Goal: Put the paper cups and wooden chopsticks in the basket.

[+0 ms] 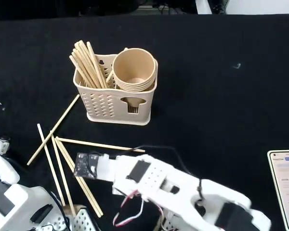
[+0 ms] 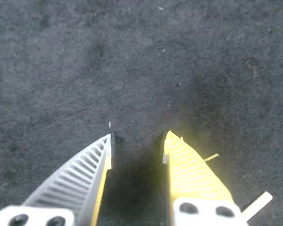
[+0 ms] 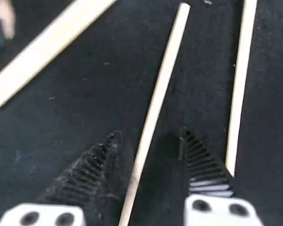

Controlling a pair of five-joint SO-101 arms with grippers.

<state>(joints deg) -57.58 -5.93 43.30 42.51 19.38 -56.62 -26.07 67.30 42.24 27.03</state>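
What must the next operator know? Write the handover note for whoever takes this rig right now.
Left gripper: open, empty, over bare black cloth.
Right gripper: open, low over the table, fingers either side of one loose chopstick, not closed on it.
Done: the stacked paper cups and a bundle of chopsticks stand in the basket.
Left: several loose chopsticks lie on the cloth in front of the basket. Probably close on the one between the right fingers first.
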